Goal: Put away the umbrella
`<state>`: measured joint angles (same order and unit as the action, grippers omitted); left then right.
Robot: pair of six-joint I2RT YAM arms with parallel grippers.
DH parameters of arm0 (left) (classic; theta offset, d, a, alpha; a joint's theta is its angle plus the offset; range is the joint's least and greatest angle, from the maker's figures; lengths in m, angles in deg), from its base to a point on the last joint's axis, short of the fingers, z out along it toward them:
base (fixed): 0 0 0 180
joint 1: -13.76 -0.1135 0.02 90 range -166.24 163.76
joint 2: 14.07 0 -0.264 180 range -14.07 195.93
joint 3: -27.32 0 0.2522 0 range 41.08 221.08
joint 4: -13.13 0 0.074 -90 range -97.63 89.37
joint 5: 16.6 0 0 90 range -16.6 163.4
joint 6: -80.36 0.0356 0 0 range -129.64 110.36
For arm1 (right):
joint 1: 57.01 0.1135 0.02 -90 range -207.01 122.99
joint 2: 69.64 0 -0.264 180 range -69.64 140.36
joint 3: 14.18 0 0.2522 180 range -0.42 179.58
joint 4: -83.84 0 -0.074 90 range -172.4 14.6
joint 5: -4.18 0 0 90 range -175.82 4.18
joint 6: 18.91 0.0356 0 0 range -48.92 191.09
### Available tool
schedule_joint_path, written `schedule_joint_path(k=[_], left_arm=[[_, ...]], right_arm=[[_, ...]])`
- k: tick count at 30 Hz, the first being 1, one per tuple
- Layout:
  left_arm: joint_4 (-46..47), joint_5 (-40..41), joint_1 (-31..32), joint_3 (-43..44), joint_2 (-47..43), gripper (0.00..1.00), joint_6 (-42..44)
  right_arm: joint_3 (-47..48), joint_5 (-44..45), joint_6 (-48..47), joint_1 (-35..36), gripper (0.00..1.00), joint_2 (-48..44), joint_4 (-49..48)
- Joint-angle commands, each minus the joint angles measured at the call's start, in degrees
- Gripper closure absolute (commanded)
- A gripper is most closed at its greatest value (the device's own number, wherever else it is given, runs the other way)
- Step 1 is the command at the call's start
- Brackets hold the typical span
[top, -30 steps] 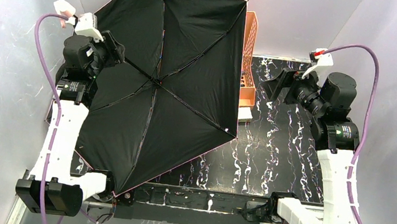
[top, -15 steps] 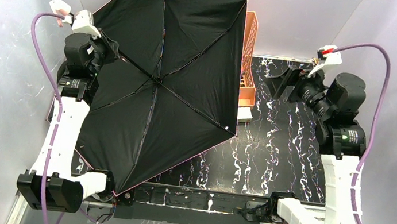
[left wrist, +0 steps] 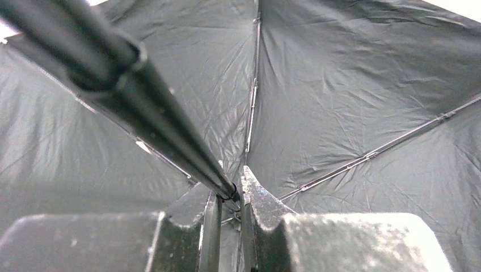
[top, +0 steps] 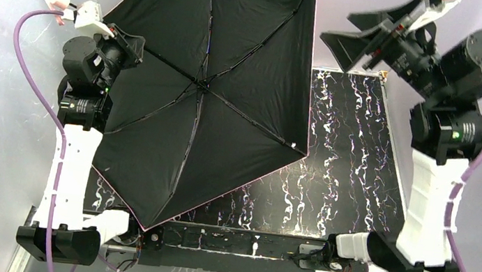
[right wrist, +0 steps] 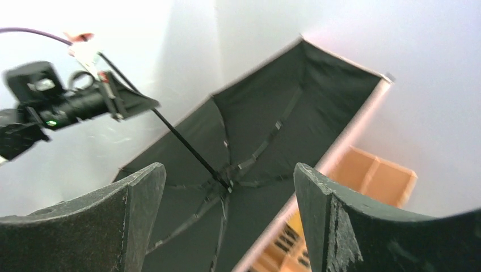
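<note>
Now my left end effector (left wrist: 230, 198) has pinched the shaft (left wrist: 130, 96) of the open umbrella (top: 228, 106), and my right end effector (right wrist: 227, 170), wide and empty, has risen facing it, so folding can start.

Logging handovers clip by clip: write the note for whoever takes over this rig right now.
Left gripper: shut on the umbrella by its thin shaft.
Right gripper: open, empty, raised above the table.
Umbrella fully open, black side toward the top camera, covering the table's left half; orange organiser partly under its right edge.
Done: shaft gripped, nothing folded.
Left: collapse it, fold, stow.
</note>
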<state>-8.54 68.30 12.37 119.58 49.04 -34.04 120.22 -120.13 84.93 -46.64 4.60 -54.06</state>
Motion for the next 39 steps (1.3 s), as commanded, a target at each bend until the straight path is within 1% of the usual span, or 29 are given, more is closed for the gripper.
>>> schedule_joint_path(k=[1,3,4,6,8,12,14,16,19,24,26,33,35,39], left_arm=[[5.59,-3.12,-0.18,0.81,-2.85,1.00,-3.09],[6.17,-3.29,-0.19,-0.40,-3.40,1.00,-3.51],[6.29,-3.33,-0.18,-0.83,-3.62,1.00,-3.54],[6.25,-3.29,-0.16,-1.60,-4.00,1.00,-3.43],[5.99,-3.20,-0.17,-2.14,-4.34,1.00,-3.23],[6.22,-3.44,-0.16,-3.44,-4.66,1.00,-3.28],[6.40,-3.67,-0.11,-4.26,-4.87,1.00,-3.37],[6.29,-3.69,-0.18,-5.08,-5.24,1.00,-3.34],[6.15,-4.05,-0.13,-6.37,-5.86,1.00,-3.07],[7.46,-7.81,0.10,-8.38,-6.67,1.00,-2.94],[7.58,-9.81,0.23,-9.19,-7.00,1.00,-2.72],[7.64,-15.29,0.58,-11.09,-8.35,1.00,-0.79],[7.60,-16.76,2.43,-11.46,-8.44,1.00,-0.73],[7.60,-18.39,3.02,-12.80,-8.66,1.00,-1.07]], right_arm=[[15.76,-4.82,-0.53,6.82,0.09,10.30,1.76],[22.90,-4.52,-1.32,10.19,0.09,14.93,3.91],[24.21,-4.35,-1.44,11.70,0.10,16.23,3.80],[22.48,-2.29,-1.99,15.65,0.10,16.82,2.01],[20.54,1.89,-4.46,21.99,0.10,17.37,1.37],[20.16,12.33,-13.43,35.93,0.08,21.25,3.37],[16.83,16.12,-17.18,40.47,0.07,21.95,2.19],[12.48,18.01,-20.13,43.67,0.06,22.01,-0.77],[7.84,18.57,-23.06,46.05,0.06,23.26,-3.71],[6.60,19.75,-28.11,48.50,0.07,28.82,-4.33],[4.25,20.97,-28.75,48.77,0.08,29.84,-6.91],[-13.67,24.67,-29.73,48.86,0.12,28.54,-23.94],[-17.38,26.16,-29.67,48.87,0.12,28.27,-28.35],[-22.88,27.88,-30.94,48.86,0.11,28.64,-36.55]])
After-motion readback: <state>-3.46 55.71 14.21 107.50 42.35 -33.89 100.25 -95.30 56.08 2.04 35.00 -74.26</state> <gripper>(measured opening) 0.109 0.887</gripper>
